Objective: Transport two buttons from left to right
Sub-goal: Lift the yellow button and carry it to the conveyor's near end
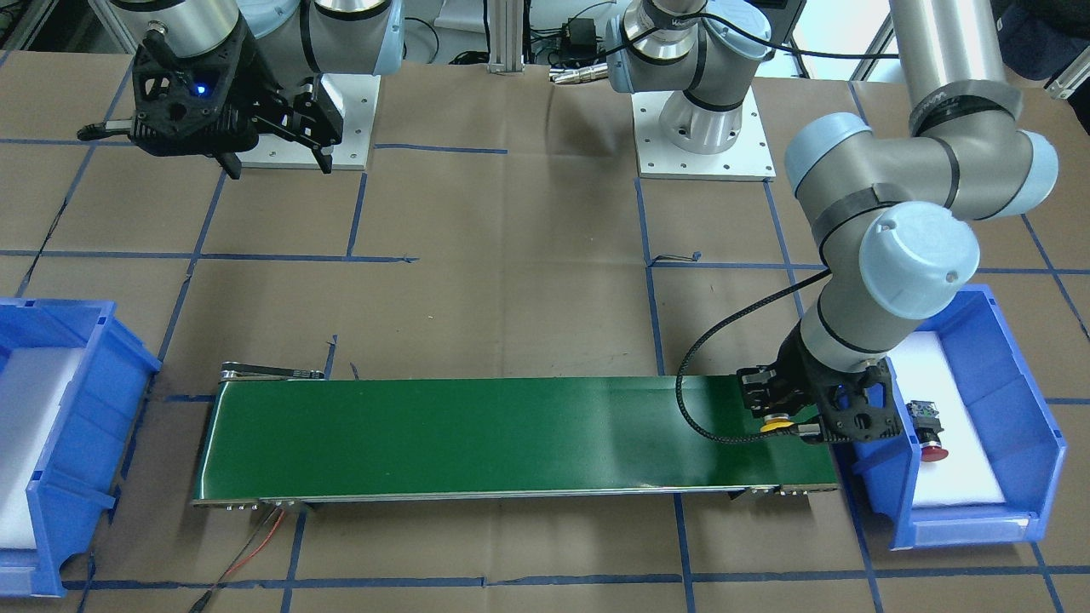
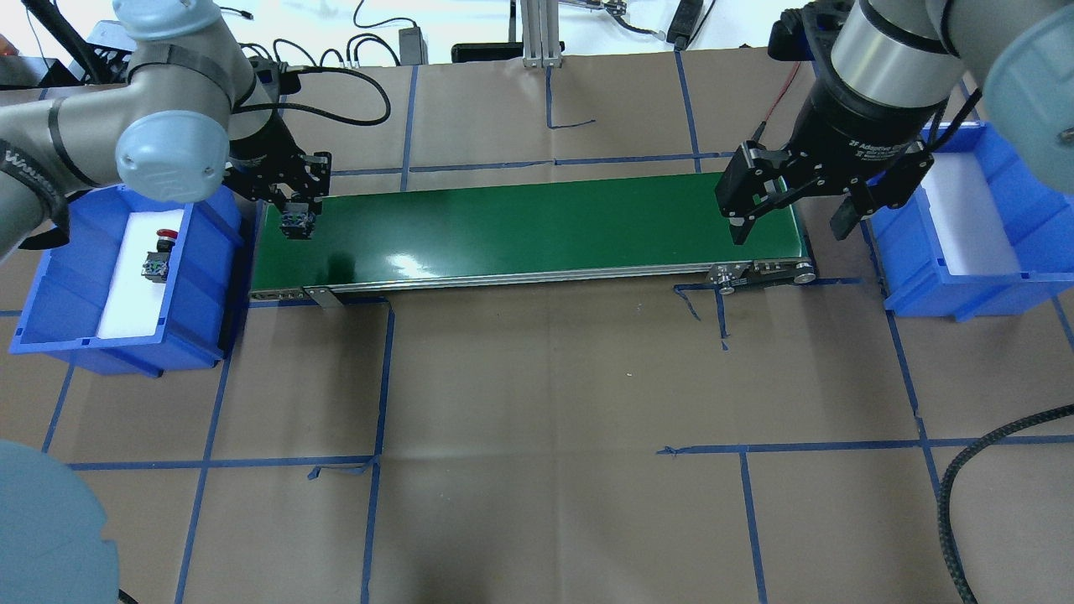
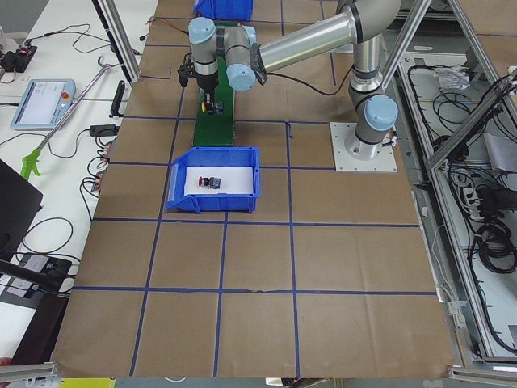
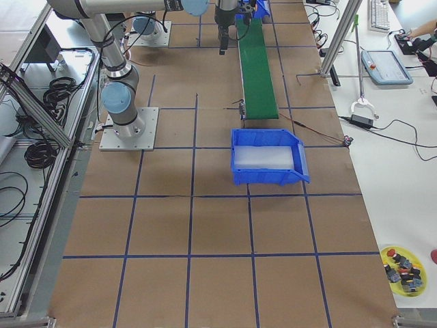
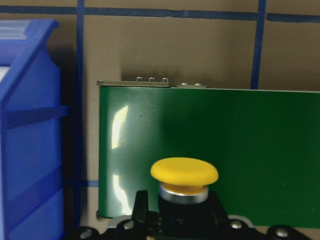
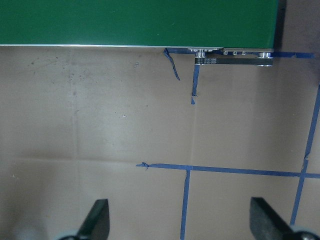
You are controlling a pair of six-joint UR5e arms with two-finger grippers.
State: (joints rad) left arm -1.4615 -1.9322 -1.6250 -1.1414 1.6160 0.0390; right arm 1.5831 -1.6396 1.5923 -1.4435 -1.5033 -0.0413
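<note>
On the overhead view, 9 o'clock: left gripper (image 2: 296,218) clamped on the yellow button (image 2: 295,228) over the belt (image 2: 537,226), red button (image 2: 161,250) lying in the left bin (image 2: 201,277). Right gripper (image 2: 789,235), 3 o'clock, spread wide and holding nothing. The left wrist cam shows the yellow cap above the belt's end. Neither's across yet.

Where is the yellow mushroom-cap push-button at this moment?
The yellow mushroom-cap push-button is in the left claw, over the left end of the green conveyor belt in the overhead view, beside the blue plastic bin holding the red push-button.
</note>
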